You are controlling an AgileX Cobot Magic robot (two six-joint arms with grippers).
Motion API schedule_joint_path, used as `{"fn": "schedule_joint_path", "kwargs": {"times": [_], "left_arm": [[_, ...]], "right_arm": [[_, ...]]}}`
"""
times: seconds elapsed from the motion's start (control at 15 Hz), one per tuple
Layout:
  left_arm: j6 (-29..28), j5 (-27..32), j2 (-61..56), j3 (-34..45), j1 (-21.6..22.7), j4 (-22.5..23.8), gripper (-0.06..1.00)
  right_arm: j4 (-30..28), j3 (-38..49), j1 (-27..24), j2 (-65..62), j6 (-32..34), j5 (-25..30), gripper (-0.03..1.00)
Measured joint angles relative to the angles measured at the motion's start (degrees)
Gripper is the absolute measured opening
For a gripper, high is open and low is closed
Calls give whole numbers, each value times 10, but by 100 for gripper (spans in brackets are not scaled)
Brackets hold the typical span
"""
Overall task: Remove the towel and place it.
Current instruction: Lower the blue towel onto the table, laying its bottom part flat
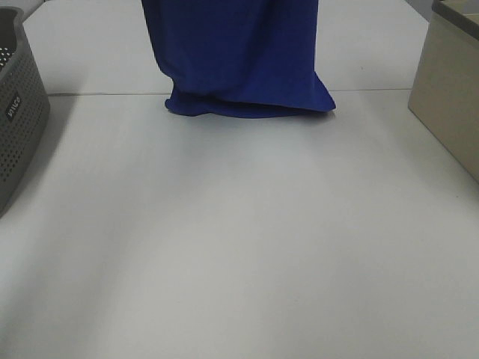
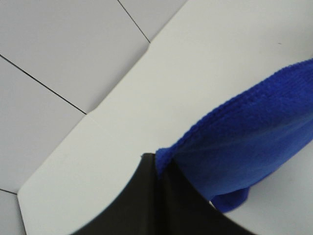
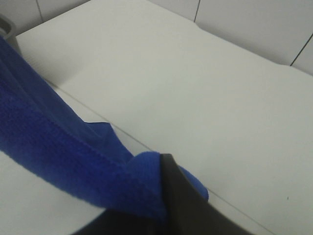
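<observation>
Nearest, the smooth white table [image 1: 224, 247] lies bare and matte, faint soft shadows crossing it. Further in, a dark grey perforated plastic basket [image 1: 22, 127] stands at the table's left edge. It bears a small dark label [image 1: 13, 106] with white lettering too small to read. Opposite it, at the right edge, stands a plain beige rectangular box [image 1: 449, 97]. Beyond these, a thin dark seam [image 1: 97, 93] runs across the table from side to side.

On that seam, midway between basket and box, the lower end of the large royal-blue plush towel [image 1: 239, 52] rests bunched in a fold on the table. The rest of it hangs upward out of the top of the high view.

The black left gripper [image 2: 159, 169] has its jaws closed tight on one upper edge of the towel, the cloth pinched between them and trailing away over the table. The black right gripper [image 3: 166, 166] is likewise clamped on the towel, a rounded fold of blue pressed against its jaws. Past the table's far corner lies a floor of pale grey tiles [image 2: 49, 49] with dark joints.
</observation>
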Motion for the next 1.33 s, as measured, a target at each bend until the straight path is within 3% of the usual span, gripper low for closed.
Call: {"fn": "schedule_joint_path", "kwargs": {"times": [0.2,0.47,0.67,0.93,1.07,1.33], "left_arm": [[-28,96,-28,0,0,-14,0],[-76,101,-57,-1,0,-15,0],[-78,103,-74,-1,-25,-11,0],[-86,105,-95,25,-83,40,0],[-116,105,-101,41,-99,53,0],[-158,105,-142,111,-103,52,0]], "right_arm": [[25,0,0,-24,6,81,2],[48,0,0,-56,28,149,2],[52,4,0,-76,44,154,2],[52,38,0,-115,57,154,2],[52,52,0,-135,60,155,2],[57,121,0,-178,70,155,2]]}}
